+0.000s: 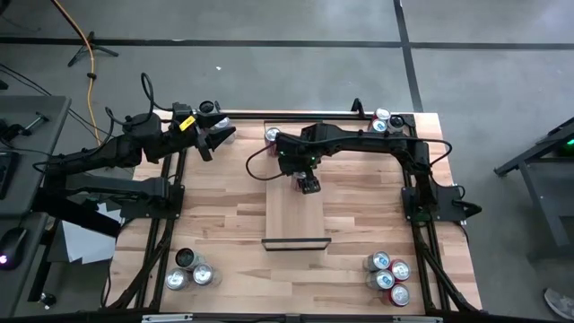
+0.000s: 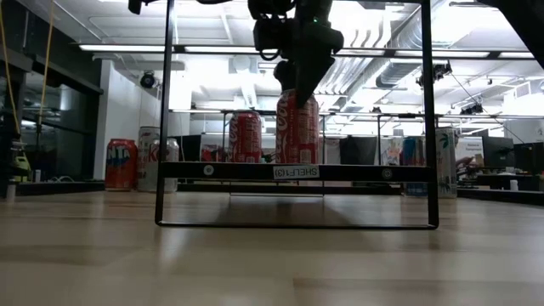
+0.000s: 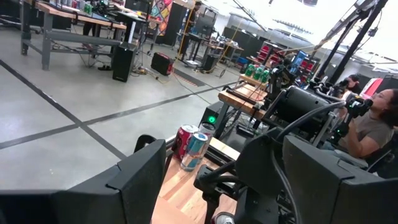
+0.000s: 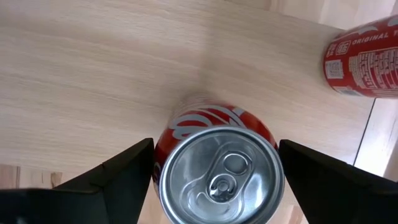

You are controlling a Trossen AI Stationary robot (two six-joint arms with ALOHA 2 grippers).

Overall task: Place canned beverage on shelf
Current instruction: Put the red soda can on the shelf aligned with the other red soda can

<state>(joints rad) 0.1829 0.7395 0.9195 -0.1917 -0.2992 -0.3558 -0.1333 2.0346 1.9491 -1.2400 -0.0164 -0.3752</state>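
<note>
Right end effector (image 4: pixel 211 180): pointing down over the shelf, its two dark fingers (image 4: pixel 115 177) spread on either side of the red cola can, with no visible gap on either side.
Red cola can (image 4: pixel 217 174): upright on the pale shelf board, silver top and pull tab facing up, directly below the right end effector.
Shelf (image 1: pixel 289 211): narrow pale board in the middle of the table (image 1: pixel 224 215), black rails at its short ends.
Second red can (image 4: pixel 364 59): standing near the far end of the shelf, apart from the first.
Left end effector (image 1: pixel 213 136): raised near the far left corner of the table, fingers parted, holding nothing.
Other cans: clusters at the near left (image 1: pixel 190 269), near right (image 1: pixel 387 274) and far right (image 1: pixel 387 121) corners.
</note>
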